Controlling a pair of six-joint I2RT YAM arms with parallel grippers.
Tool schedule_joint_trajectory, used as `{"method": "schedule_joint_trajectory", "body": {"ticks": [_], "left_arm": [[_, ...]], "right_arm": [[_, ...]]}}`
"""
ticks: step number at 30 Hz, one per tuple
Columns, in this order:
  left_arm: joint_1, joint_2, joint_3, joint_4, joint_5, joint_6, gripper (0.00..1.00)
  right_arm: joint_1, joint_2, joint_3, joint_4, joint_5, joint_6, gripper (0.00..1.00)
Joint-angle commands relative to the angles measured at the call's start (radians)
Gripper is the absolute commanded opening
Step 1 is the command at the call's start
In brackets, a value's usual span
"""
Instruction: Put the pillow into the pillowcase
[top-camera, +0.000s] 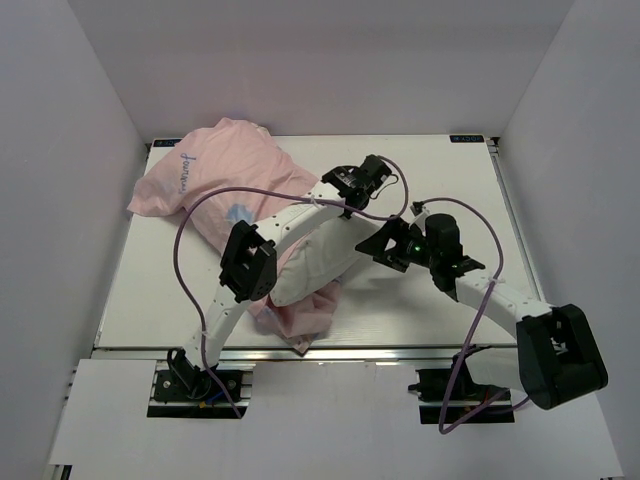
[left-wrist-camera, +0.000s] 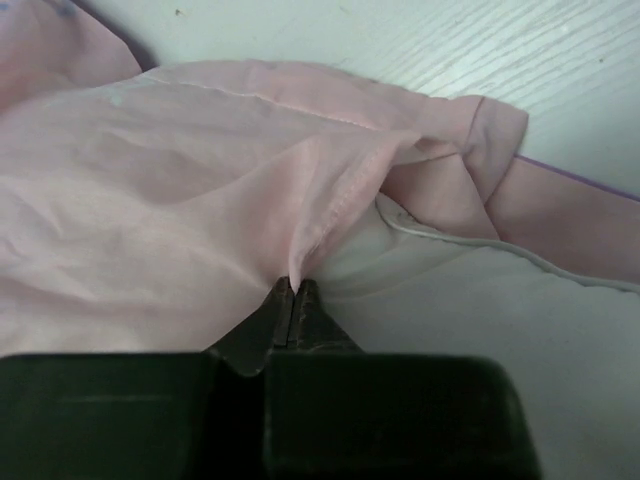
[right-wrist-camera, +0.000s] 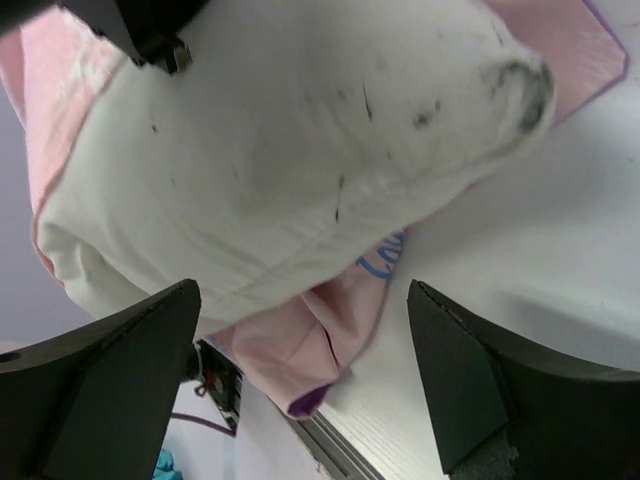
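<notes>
The left gripper (left-wrist-camera: 296, 300) is pinching the one pink pillowcase (left-wrist-camera: 150, 200) hem, fully closed; the right gripper (right-wrist-camera: 300, 320) is gaping wide, empty, facing the one white pillow (right-wrist-camera: 300, 130).

This is a robotics lab test cell: a white desk (top-camera: 450, 170) is boxed in on three sides by plain white wall panels (top-camera: 60, 150), and everything is seen from a fixed camera overhead. Two white-and-black robot arms, the left arm (top-camera: 290, 220) and the right arm (top-camera: 490, 290), are bolted to a metal rail (top-camera: 350, 352) along the desk's near edge, with purple cables (top-camera: 181, 240) looping loose from their bases. The pillow (top-camera: 320, 262) and the pillowcase (top-camera: 230, 165) lie on this bare work surface, not on a bed.
</notes>
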Motion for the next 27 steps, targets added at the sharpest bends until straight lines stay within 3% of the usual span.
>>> {"method": "schedule_joint_trajectory", "body": {"ticks": [1, 6, 11, 12, 14, 15, 21, 24, 27], "left_arm": [[0.003, -0.044, 0.056, 0.031, -0.066, -0.028, 0.0], [-0.002, -0.139, -0.014, 0.125, 0.113, -0.028, 0.0], [-0.008, -0.234, -0.038, 0.144, 0.11, -0.088, 0.0], [-0.009, -0.256, -0.053, 0.16, 0.147, -0.089, 0.0], [-0.016, -0.326, -0.071, 0.185, 0.182, -0.088, 0.0], [-0.025, -0.349, -0.076, 0.205, 0.201, -0.085, 0.0], [-0.095, -0.541, -0.097, 0.275, 0.279, -0.085, 0.0], [-0.12, -0.646, -0.139, 0.334, 0.323, -0.098, 0.0], [-0.137, -0.734, -0.215, 0.41, 0.398, -0.125, 0.0]], "right_arm": [[0.003, 0.047, 0.046, 0.112, 0.011, 0.067, 0.89], [0.034, 0.161, 0.138, 0.153, 0.011, 0.107, 0.89], [0.043, 0.279, 0.233, 0.126, 0.098, 0.119, 0.86], [0.045, 0.305, 0.262, 0.146, 0.092, 0.11, 0.64], [0.054, 0.313, 0.277, 0.191, 0.075, 0.087, 0.28], [0.06, 0.304, 0.283, 0.265, 0.071, 0.069, 0.0], [0.121, 0.133, 0.288, 0.411, -0.018, -0.277, 0.0], [0.157, -0.005, 0.247, 0.451, -0.008, -0.379, 0.0], [0.256, -0.066, 0.17, 0.595, 0.074, -0.525, 0.0]]}}
